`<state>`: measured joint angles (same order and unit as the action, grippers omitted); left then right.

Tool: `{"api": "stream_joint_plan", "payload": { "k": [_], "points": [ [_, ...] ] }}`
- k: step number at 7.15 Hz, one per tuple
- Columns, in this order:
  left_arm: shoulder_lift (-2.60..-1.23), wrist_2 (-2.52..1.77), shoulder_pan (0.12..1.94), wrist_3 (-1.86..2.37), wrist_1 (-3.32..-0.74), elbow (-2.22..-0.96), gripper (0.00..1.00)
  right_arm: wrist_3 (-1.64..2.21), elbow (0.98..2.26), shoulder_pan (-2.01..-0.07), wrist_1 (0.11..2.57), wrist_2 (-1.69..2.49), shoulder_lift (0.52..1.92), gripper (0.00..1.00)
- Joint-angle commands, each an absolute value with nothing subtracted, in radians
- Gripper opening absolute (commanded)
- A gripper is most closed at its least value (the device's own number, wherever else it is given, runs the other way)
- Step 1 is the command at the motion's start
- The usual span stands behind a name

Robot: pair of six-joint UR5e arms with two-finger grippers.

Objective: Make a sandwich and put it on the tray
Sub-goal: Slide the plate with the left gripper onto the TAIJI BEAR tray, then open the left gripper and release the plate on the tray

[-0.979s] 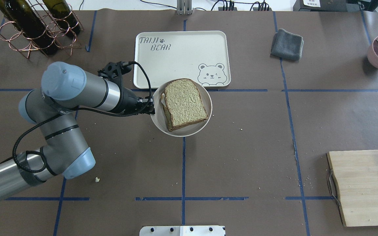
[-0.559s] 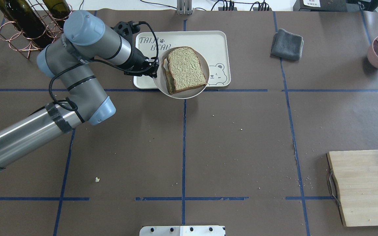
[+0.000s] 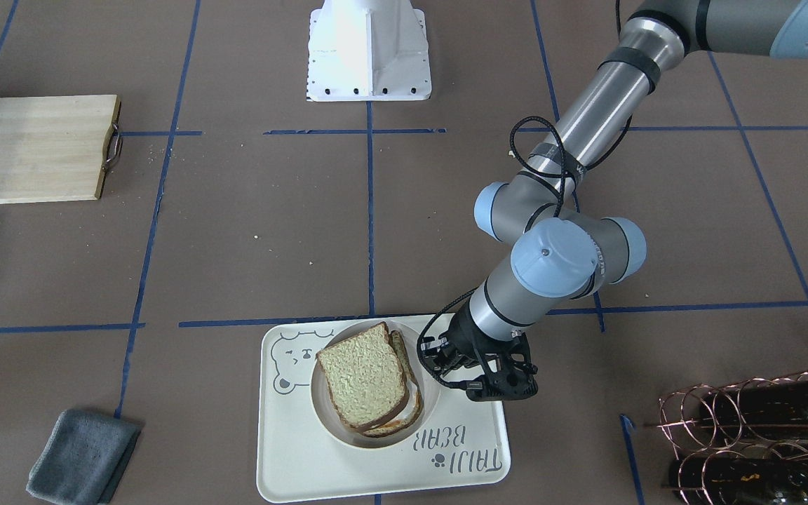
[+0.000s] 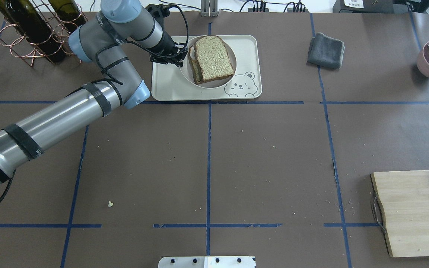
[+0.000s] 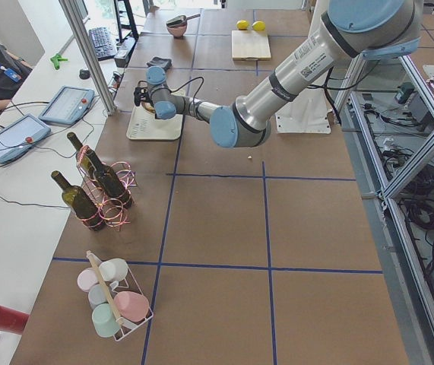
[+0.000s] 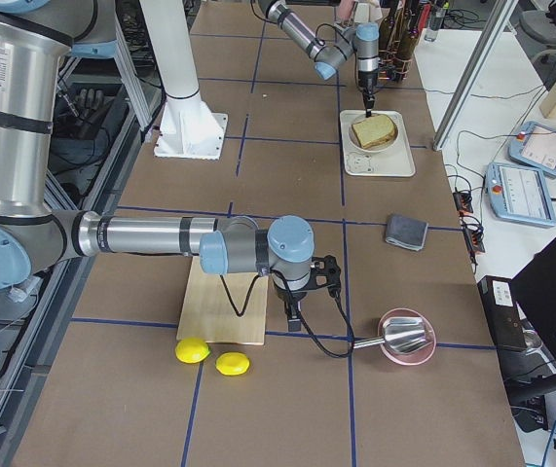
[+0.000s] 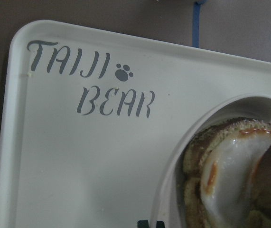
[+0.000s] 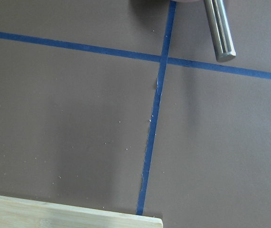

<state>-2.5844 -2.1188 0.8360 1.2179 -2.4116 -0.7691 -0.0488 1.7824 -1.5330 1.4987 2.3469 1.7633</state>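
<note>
Now we held the round dish (image 4: 207, 84) by its rim, our left gripper (image 4: 183, 56) pinching it above the tray (image 4: 169, 86), near the far edge of the table (image 4: 274, 149). The sandwich (image 4: 214, 57) lay inside the dish. We could not tell whether our right gripper (image 6: 295, 316) was spread or closed.

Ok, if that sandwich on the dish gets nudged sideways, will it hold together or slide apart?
The sandwich may well slide apart: its top slice sits offset from the lower slice. The egg between them looks smooth and glossy, so probably slippery. The raised rim of the dish should likely keep the slices in.
</note>
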Motion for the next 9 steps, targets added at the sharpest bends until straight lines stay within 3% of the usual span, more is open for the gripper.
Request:
{"api": "stream_joint_plan", "payload": {
  "k": [1, 2, 4, 5, 9],
  "points": [
    [-2.62, -2.114, 0.839, 1.212, -2.471, -0.673, 0.36, -0.048, 1.79, -1.534, 1.499, 2.35, 1.769, 1.0],
    [-2.622, -2.112, 0.838, 1.209, -2.473, -0.673, 0.99, -0.049, 1.79, -1.534, 1.499, 2.349, 1.77, 1.0],
    [-2.62, -2.114, 0.859, 1.14, -2.471, -0.692, 1.0, -0.048, 1.787, -1.534, 1.497, 2.326, 1.769, 1.0],
    [-2.576, -2.126, 0.895, 1.093, -2.439, -0.801, 1.0, -0.046, 1.789, -1.534, 1.499, 2.319, 1.755, 1.0],
    [-2.199, -2.141, 0.938, 0.762, -1.85, -1.551, 1.0, -0.031, 1.798, -1.531, 1.462, 2.318, 1.761, 1.0]
  ]
}}
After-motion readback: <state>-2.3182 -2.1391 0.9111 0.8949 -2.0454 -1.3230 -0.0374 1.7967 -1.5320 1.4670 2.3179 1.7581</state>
